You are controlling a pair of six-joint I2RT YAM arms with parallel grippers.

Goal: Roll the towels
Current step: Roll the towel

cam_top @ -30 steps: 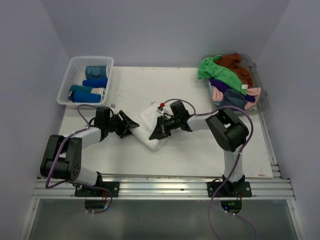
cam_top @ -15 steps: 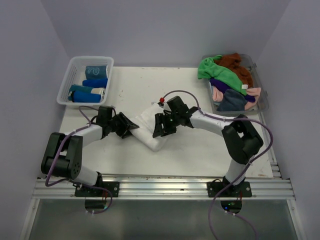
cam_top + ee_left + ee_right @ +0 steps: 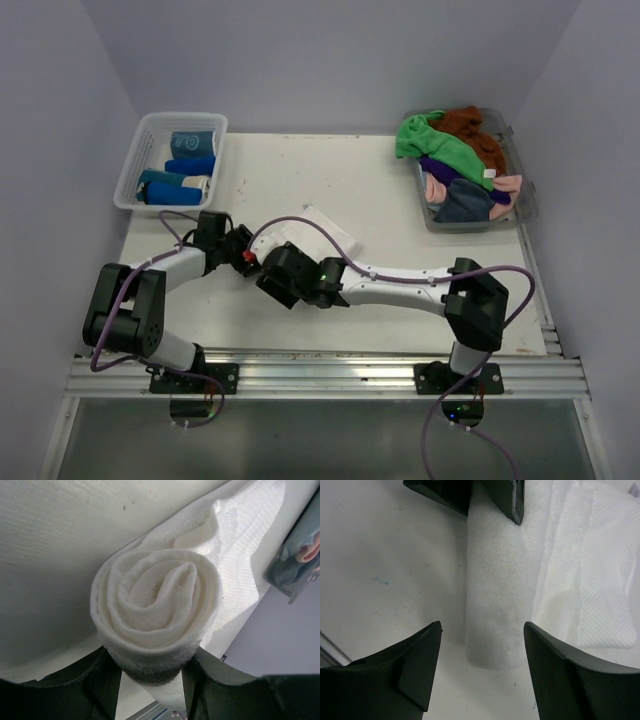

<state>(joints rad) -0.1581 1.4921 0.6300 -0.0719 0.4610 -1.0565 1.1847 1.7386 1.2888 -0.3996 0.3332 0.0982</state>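
Towel status: white towel [image 3: 155,605] lay on the table [image 3: 300,170], partly rolled, with its loose tail flat beyond the roll. Left gripper [image 3: 150,677] was clamped on one end of the roll. Right gripper [image 3: 482,627] stood open astride the other end. Other towels [image 3: 455,160] sat heaped in the clear tub [image 3: 527,212].

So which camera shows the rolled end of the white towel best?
The left wrist view: it faces the white towel's spiral end-on. The right wrist view shows only the roll's side; in the top view the arms hide all but its flat tail.
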